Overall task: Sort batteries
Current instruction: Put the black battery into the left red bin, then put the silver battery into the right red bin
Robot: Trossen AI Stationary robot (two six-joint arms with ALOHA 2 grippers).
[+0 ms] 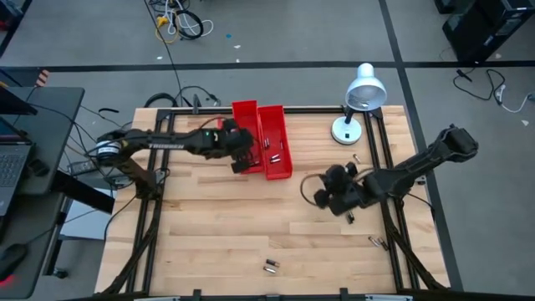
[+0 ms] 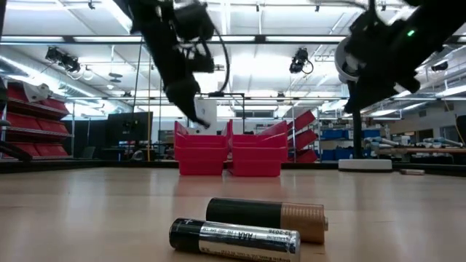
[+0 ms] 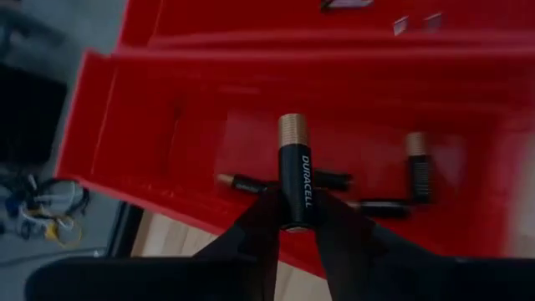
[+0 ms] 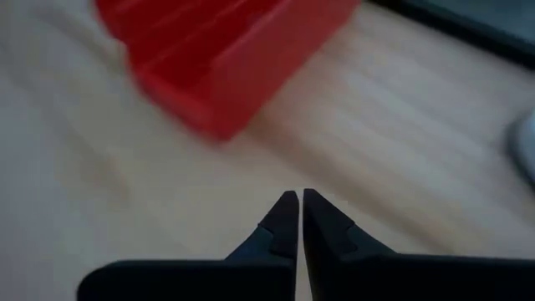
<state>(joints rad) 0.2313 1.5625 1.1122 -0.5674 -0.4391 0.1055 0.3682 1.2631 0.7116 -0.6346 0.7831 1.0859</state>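
Two red bins stand side by side at the table's far middle, the left bin (image 1: 244,117) and the right bin (image 1: 276,142). My left gripper (image 1: 241,157) hangs over the left bin, shut on a black battery with a copper end (image 3: 294,167). Several like batteries (image 3: 418,167) lie on the left bin's floor, and silvery ones (image 1: 272,152) lie in the right bin. My right gripper (image 4: 299,201) is shut and holds nothing; it hovers above the bare wood right of the bins (image 1: 322,196). Two loose batteries (image 1: 270,266) lie on their sides near the front edge, close in the low view (image 2: 247,225). My left gripper pinches the battery's black lower end (image 3: 294,216) between its two fingertips (image 3: 261,221). The fingers slant down from the table's left and lie along the battery. It sticks out past the fingertips, copper end foremost, lifted clear above the left bin's floor.
A white desk lamp (image 1: 359,100) stands at the far right. Single batteries lie on the wood near the right edge (image 1: 376,242) (image 1: 351,219) and by the lamp (image 1: 364,92). Black frame rails (image 1: 393,192) run along the table's sides. Open wood spreads across the middle (image 1: 234,217).
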